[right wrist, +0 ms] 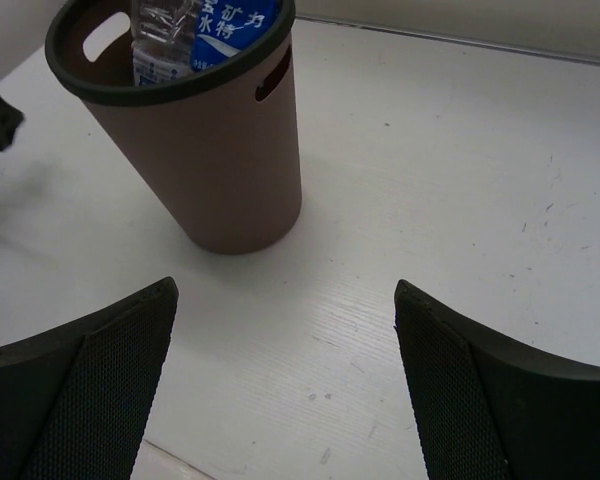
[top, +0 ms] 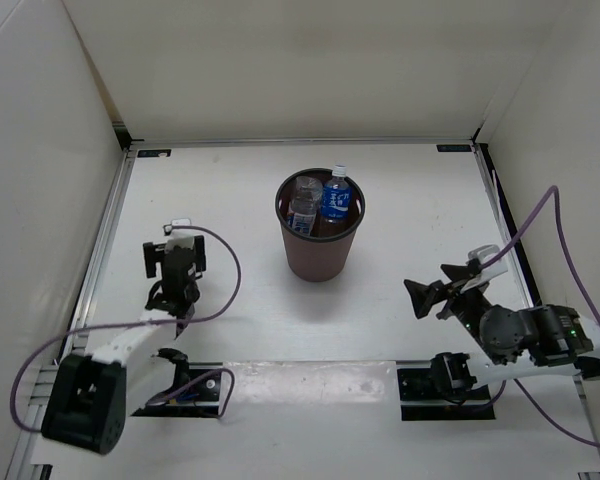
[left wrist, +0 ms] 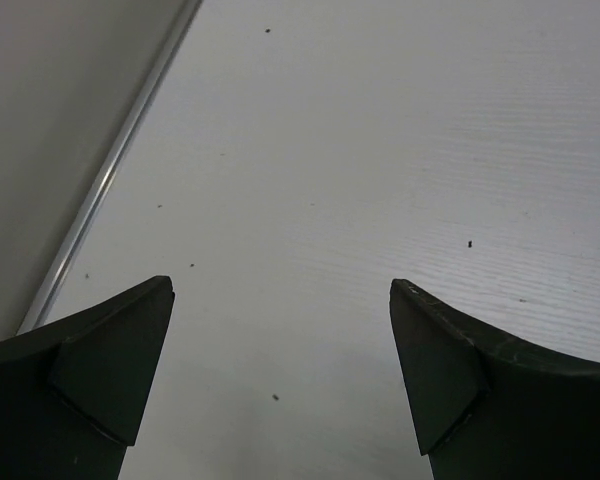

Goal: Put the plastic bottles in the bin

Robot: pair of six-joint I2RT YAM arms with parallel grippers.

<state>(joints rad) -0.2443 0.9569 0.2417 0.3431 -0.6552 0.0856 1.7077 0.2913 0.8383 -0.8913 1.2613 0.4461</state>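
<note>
1. Fingers of the right pincer point(right wrist: 285, 300) fill the near edge of its wrist view, with bare worktop point(right wrist: 460, 180) between them; the bin point(right wrist: 230, 150) stands upright beyond, near but apart.
2. Inside the bin, which sits mid-worktop, a blue-labelled bottle point(top: 336, 195) and a clear bottle point(top: 303, 205) stand upright side by side; whether other bottles lie beneath them I cannot tell.
3. Risk, as I judge it: the blue-labelled bottle's cap rises above the rim, and the bin tapers to a narrow base; an arm sweeping low across the middle could catch either one and tip the lot out.
4. Right pincer: jaws spread wide; holding nothing, touching nothing.
5. Left pincer point(top: 175, 255): likewise wide open and empty; it hangs over bare worktop near the aluminium edge rail point(left wrist: 100, 200), well apart from the bin.
</note>
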